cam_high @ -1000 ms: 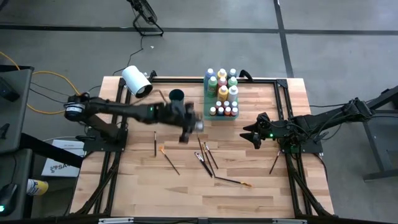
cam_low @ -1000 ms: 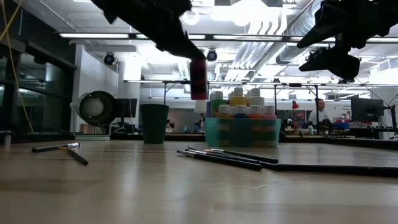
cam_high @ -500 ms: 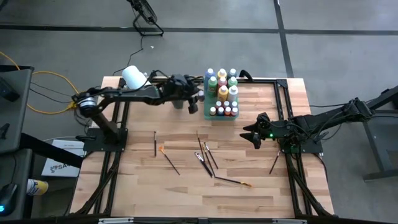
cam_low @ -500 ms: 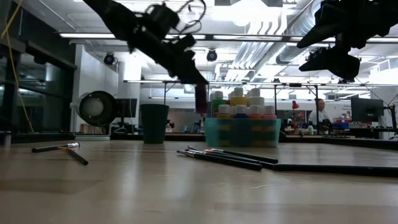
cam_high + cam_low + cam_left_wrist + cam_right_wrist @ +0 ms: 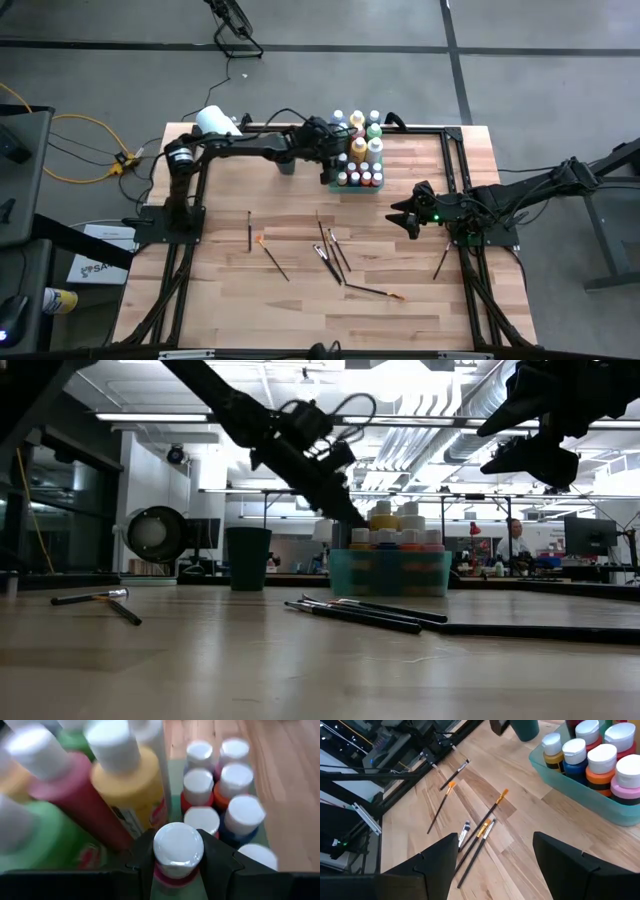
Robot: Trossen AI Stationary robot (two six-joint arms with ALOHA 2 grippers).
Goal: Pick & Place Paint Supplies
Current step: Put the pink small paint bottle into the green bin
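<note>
A white-capped red paint bottle [image 5: 178,851] is clamped in the left end effector [image 5: 178,862] over the near-left corner of the green tray [image 5: 336,185], where many bottles are already stood. Its release is judged pending. Several paintbrushes [image 5: 331,250] are left on the worktop [image 5: 300,300] near the tray. The right end effector [image 5: 495,857], fingers apart and empty, is held beside the tray.

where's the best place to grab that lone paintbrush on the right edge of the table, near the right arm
Grip the lone paintbrush at mid-handle, coming straight down from above. It lies flat on the table, slightly slanted, so the fingers should close across the thin handle rather than along it. No other brush lies beside it, and the right gripper, open, hovers close by.
</note>
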